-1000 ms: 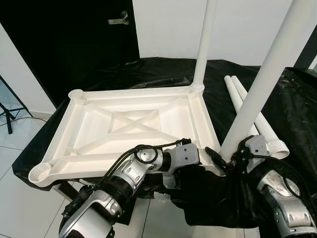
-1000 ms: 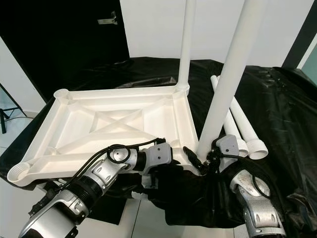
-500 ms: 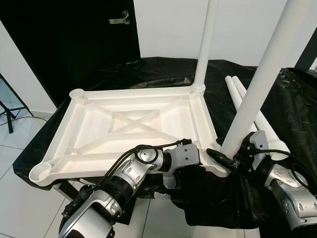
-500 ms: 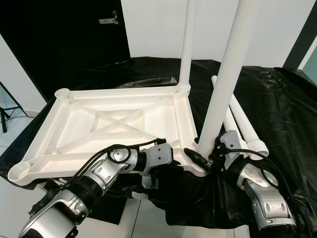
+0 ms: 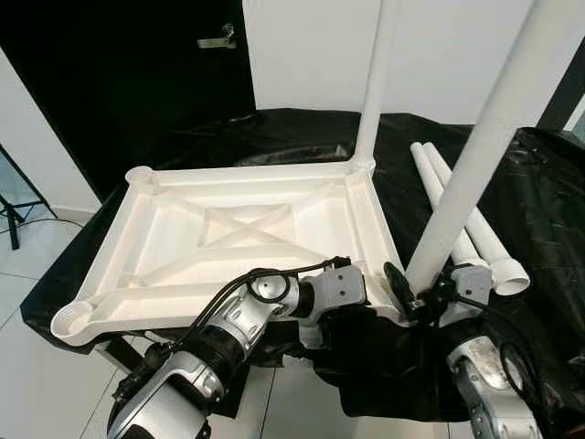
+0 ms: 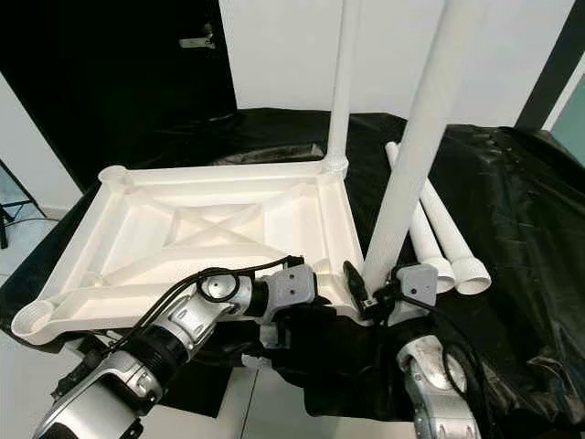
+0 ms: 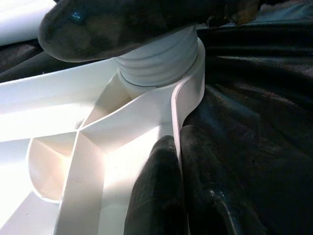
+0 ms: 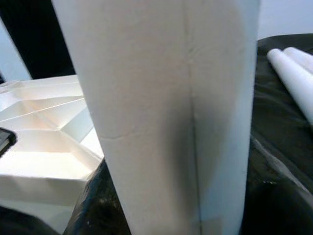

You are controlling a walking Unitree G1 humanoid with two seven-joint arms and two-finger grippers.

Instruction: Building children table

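Observation:
The white table top lies upside down on a black cloth. One white leg stands upright in its far right corner. A second leg leans a little to the right at the near right corner, and its ribbed end sits in the socket. My right gripper is shut on this leg just above the socket, with one black finger lying against it. My left gripper is shut on the table top's rim beside that corner, one finger on each side of the wall.
Two spare white legs lie on the black cloth to the right of the table top. A black door with a metal handle is behind on the left. Pale floor tiles and a stand's thin legs show at the left.
My right forearm has swung from the right side to below the corner, and its wrist has turned. The leg stays at the socket. My left arm has not moved.

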